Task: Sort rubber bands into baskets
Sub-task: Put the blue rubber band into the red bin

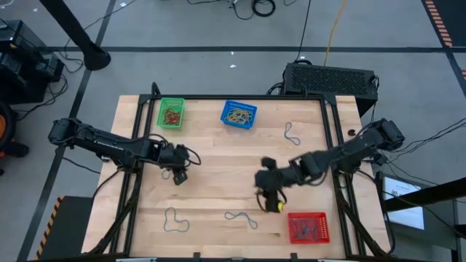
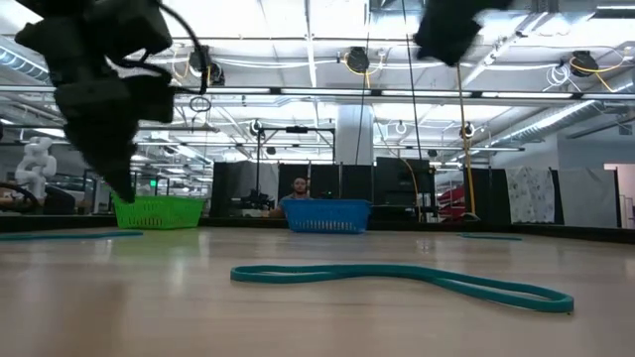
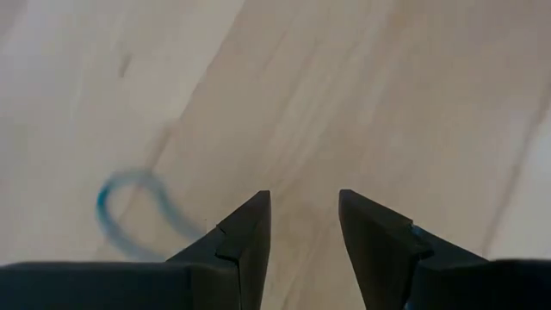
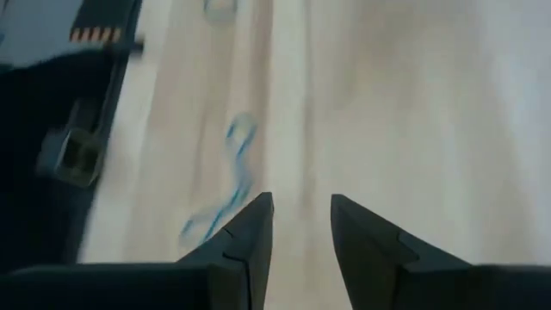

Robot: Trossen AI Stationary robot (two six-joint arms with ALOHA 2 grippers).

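The left gripper (image 3: pixel 303 226) has its two dark fingers apart with only bare pale wood between them, clasping nothing; in the high view it (image 1: pixel 179 173) hangs over the left middle of the wooden table (image 1: pixel 218 156). The right gripper (image 4: pixel 301 226) likewise shows a clear gap between its fingers and nothing held; from above it (image 1: pixel 271 202) sits toward the near right of the table, just beside the red plastic mesh basket (image 1: pixel 308 226), with a small yellow thing close to its tip that cannot be identified. The green mesh basket (image 1: pixel 171 113) and the blue mesh basket (image 1: pixel 239 114) stand along the far edge, each with rubber bands inside. Loose teal bands lie on the wood: one loop at the near left (image 1: pixel 175 220), one near the middle front (image 1: pixel 241 217), and one toward the far right (image 1: pixel 291 134). The left wrist view alone shows a blurred teal loop (image 3: pixel 129 207) beside the left fingers; the right wrist view shows a teal band (image 4: pixel 225 202) near the table's edge. The low view alone shows a long teal band (image 2: pixel 397 279) lying flat in front, with the green basket (image 2: pixel 157 211) and blue basket (image 2: pixel 328 215) behind it and a person far off in the room.
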